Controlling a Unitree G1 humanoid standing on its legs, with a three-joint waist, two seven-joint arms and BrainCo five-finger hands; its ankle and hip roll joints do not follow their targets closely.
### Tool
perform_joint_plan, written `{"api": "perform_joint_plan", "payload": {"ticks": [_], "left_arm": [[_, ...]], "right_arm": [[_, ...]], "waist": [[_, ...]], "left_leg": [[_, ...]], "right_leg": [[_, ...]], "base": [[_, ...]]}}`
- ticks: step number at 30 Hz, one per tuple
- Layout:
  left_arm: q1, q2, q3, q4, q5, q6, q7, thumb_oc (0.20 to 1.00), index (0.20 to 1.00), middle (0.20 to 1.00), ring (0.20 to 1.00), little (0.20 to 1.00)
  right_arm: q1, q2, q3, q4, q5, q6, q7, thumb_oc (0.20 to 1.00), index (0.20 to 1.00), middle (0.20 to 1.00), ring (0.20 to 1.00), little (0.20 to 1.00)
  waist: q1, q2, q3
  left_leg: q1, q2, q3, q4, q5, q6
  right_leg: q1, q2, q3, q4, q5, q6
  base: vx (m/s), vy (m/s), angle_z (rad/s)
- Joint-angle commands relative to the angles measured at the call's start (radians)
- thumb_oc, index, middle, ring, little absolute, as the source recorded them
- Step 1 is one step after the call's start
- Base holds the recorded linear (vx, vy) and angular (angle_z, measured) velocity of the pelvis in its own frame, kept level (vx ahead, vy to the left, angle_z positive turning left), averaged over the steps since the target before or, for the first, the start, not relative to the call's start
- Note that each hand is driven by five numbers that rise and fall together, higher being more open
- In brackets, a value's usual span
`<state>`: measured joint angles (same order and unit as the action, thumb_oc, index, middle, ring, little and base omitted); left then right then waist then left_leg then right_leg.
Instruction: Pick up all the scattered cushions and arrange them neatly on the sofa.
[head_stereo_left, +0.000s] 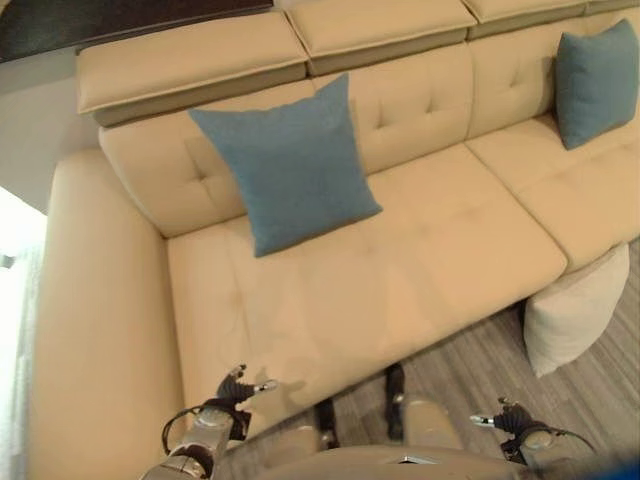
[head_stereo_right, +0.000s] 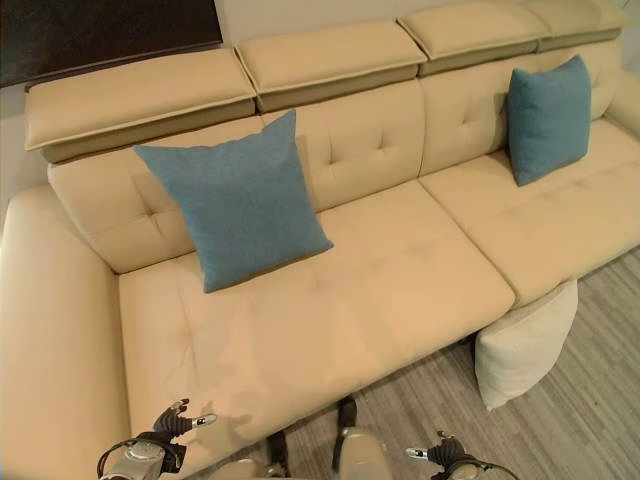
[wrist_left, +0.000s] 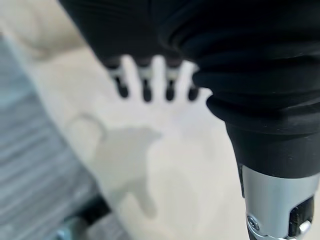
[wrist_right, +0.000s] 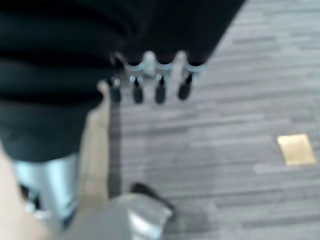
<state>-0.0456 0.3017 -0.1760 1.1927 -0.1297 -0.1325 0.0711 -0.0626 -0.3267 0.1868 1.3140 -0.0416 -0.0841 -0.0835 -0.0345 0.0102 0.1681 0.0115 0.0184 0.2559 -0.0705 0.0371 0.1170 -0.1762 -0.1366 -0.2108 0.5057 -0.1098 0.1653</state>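
Two blue cushions (head_stereo_right: 235, 200) (head_stereo_right: 547, 118) lean on the sofa (head_stereo_right: 380, 290) backrest, bare seat between; a cream cushion (head_stereo_right: 522, 345) stands on the floor (head_stereo_right: 590, 420) against the sofa's front edge. Left hand (head_stereo_left: 236, 388) over that front edge and right hand (head_stereo_left: 512, 418) over the floor: both empty, fingers straight.

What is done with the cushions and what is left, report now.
Done: two blue cushions stand against the sofa backrest, the near blue cushion and the far blue cushion. In hand: nothing; the left hand hangs over the seat edge and the right hand over the floor, both open and empty. Left: the cream cushion sits on the floor, leaning against the sofa front.
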Motion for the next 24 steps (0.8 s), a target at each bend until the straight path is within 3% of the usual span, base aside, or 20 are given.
{"api": "perform_joint_plan", "payload": {"ticks": [1,7,8,9,10,11,12,13,16,19,23,24], "left_arm": [[0.006,-0.003,0.037,0.025,0.003,0.005,-0.005,1.0,1.0,1.0,1.0,1.0],[-0.018,-0.02,0.005,0.025,0.021,0.011,-0.012,1.0,1.0,1.0,1.0,1.0],[-0.035,-0.027,-0.016,0.012,0.021,0.009,-0.01,1.0,1.0,1.0,1.0,1.0],[-0.035,-0.027,-0.016,0.012,0.021,0.009,-0.01,1.0,1.0,1.0,1.0,1.0],[-0.046,-0.035,-0.03,0.0,0.006,0.001,-0.003,1.0,1.0,1.0,1.0,1.0],[-0.046,-0.035,-0.03,0.0,0.006,0.001,-0.003,1.0,1.0,1.0,1.0,1.0],[-0.043,-0.05,-0.031,0.005,-0.016,0.002,-0.003,1.0,1.0,1.0,1.0,1.0],[-0.039,-0.056,-0.034,0.01,-0.014,0.004,-0.005,1.0,1.0,1.0,1.0,1.0],[-0.04,-0.062,-0.04,0.023,-0.002,0.008,-0.009,1.0,1.0,1.0,1.0,1.0],[-0.062,-0.067,-0.062,0.037,0.032,0.008,-0.004,1.0,1.0,1.0,1.0,1.0],[-0.072,-0.062,-0.074,0.027,0.039,0.003,0.003,1.0,1.0,1.0,1.0,1.0],[-0.089,-0.052,-0.085,0.024,0.051,0.005,0.006,1.0,1.0,1.0,1.0,1.0]], "right_arm": [[0.003,-0.005,0.036,-0.062,0.035,-0.013,-0.015,1.0,1.0,1.0,1.0,1.0],[0.006,-0.001,0.046,-0.075,0.064,-0.023,-0.017,1.0,1.0,1.0,1.0,1.0],[0.008,-0.004,0.051,-0.079,0.07,-0.024,-0.02,1.0,1.0,1.0,1.0,1.0],[0.008,-0.004,0.051,-0.079,0.07,-0.024,-0.02,1.0,1.0,1.0,1.0,1.0],[0.003,-0.005,0.063,-0.073,0.072,-0.023,-0.019,1.0,1.0,1.0,1.0,1.0],[0.003,-0.005,0.063,-0.073,0.072,-0.023,-0.019,1.0,1.0,1.0,1.0,1.0],[0.007,-0.012,0.058,-0.059,0.074,-0.018,-0.013,1.0,1.0,1.0,1.0,1.0],[0.008,-0.012,0.057,-0.055,0.071,-0.015,-0.013,1.0,1.0,1.0,1.0,1.0],[0.01,-0.013,0.056,-0.051,0.068,-0.014,-0.011,1.0,1.0,1.0,1.0,1.0],[0.001,0.003,0.048,-0.056,0.093,-0.017,-0.017,1.0,1.0,1.0,1.0,1.0],[-0.01,0.024,0.061,-0.055,0.089,-0.018,-0.019,1.0,1.0,1.0,1.0,1.0],[-0.013,0.035,0.076,-0.056,0.075,-0.016,-0.021,1.0,1.0,1.0,1.0,1.0]], "waist": [[0.063,-0.065,-0.081],[0.035,-0.081,-0.065],[0.038,-0.088,-0.051],[0.037,-0.088,-0.05],[0.053,-0.093,-0.044],[0.053,-0.093,-0.044],[0.061,-0.089,-0.054],[0.064,-0.086,-0.058],[0.057,-0.076,-0.058],[0.038,-0.078,-0.056],[0.042,-0.08,-0.042],[0.064,-0.07,-0.025]], "left_leg": [[-0.008,-0.016,-0.059,0.027,-0.023,-0.129],[-0.047,0.012,-0.05,0.105,-0.017,-0.16],[-0.074,0.007,-0.109,0.156,-0.019,-0.17],[-0.075,0.008,-0.11,0.158,-0.02,-0.17],[-0.072,-0.028,-0.244,0.187,-0.045,-0.177],[-0.072,-0.028,-0.244,0.187,-0.045,-0.177],[-0.046,-0.051,-0.345,0.188,-0.074,-0.174],[-0.035,-0.056,-0.366,0.173,-0.083,-0.169],[-0.013,-0.048,-0.333,0.118,-0.085,-0.156],[0.017,-0.049,-0.244,0.047,-0.076,-0.134],[0.03,-0.047,-0.193,0.017,-0.065,-0.124],[0.03,-0.029,-0.156,0.012,-0.055,-0.123]], "right_leg": [[0.191,0.034,-0.034,-0.392,0.069,-0.01],[0.207,0.072,0.003,-0.469,0.08,-0.04],[0.204,0.074,0.023,-0.477,0.092,-0.05],[0.204,0.074,0.022,-0.477,0.092,-0.05],[0.198,0.082,0.064,-0.492,0.11,-0.056],[0.198,0.082,0.064,-0.492,0.11,-0.056],[0.186,0.085,0.129,-0.508,0.139,-0.047],[0.178,0.085,0.147,-0.51,0.145,-0.04],[0.158,0.085,0.179,-0.509,0.163,-0.025],[0.092,0.073,0.23,-0.522,0.238,0.02],[0.046,0.066,0.209,-0.503,0.263,0.041],[0.031,0.035,0.036,-0.426,0.227,0.024]], "base": [[-0.18,-0.276,-1.01],[-0.13,-0.157,-0.41],[-0.12,-0.045,-0.23],[-0.24,-0.075,-0.25],[-0.12,-0.032,-0.31],[-0.22,0.004,-0.85],[-0.13,0.067,-0.93],[-0.18,0.114,-1.42],[-0.11,0.105,-1.3],[-0.13,0.153,-0.62],[-0.12,0.097,-1.43],[-0.2,0.065,-1.14]]}}
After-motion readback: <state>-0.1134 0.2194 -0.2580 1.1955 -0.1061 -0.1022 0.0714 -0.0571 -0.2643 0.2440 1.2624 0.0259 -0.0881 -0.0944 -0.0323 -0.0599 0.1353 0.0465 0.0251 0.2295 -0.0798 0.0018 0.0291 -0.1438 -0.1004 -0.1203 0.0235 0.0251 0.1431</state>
